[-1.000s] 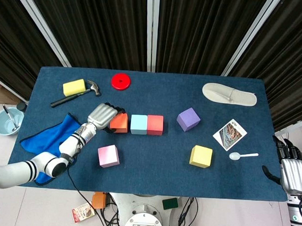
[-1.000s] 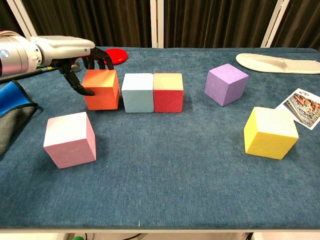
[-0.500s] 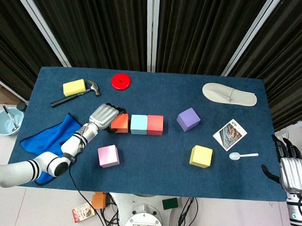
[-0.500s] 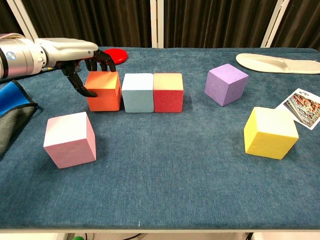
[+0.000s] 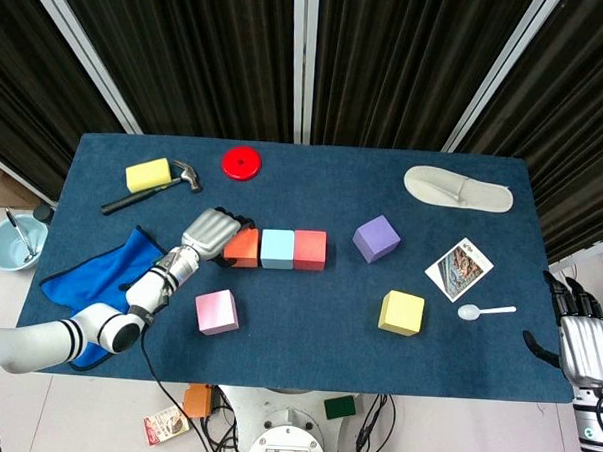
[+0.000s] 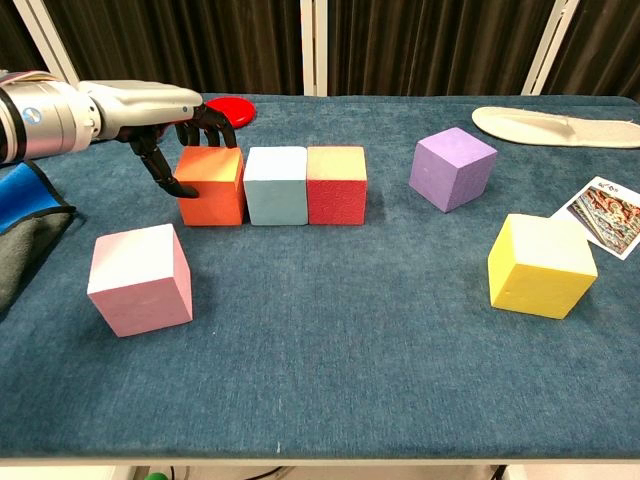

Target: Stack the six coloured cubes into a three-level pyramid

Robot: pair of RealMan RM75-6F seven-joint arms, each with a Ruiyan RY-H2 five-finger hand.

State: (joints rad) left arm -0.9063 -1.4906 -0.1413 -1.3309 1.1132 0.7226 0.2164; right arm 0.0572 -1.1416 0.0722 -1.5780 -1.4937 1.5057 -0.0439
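Note:
Three cubes stand in a row mid-table: orange [image 5: 243,246] [image 6: 211,186], light blue [image 5: 276,248] [image 6: 276,185] and red [image 5: 310,248] [image 6: 337,184], side by side, with a narrow gap between orange and light blue. My left hand [image 5: 209,232] [image 6: 165,110] grips the orange cube, thumb on its front face and fingers curled over its far top edge. The pink cube [image 5: 217,311] [image 6: 140,278] sits alone near the front left. The purple cube [image 5: 376,237] [image 6: 453,167] and yellow cube [image 5: 402,312] [image 6: 542,264] lie to the right. My right hand [image 5: 585,343] hangs off the table's right front corner, fingers apart, holding nothing.
A blue cloth [image 5: 99,277] [image 6: 25,220] lies under my left forearm. At the back are a hammer [image 5: 153,192], a yellow sponge [image 5: 148,173] and a red disc [image 5: 241,162]. On the right are a slipper [image 5: 457,189], a picture card [image 5: 458,269] and a white spoon [image 5: 486,312].
My left hand has slid the orange cube to the right until it almost touches the light blue cube. The right hand and the other cubes have stayed still.

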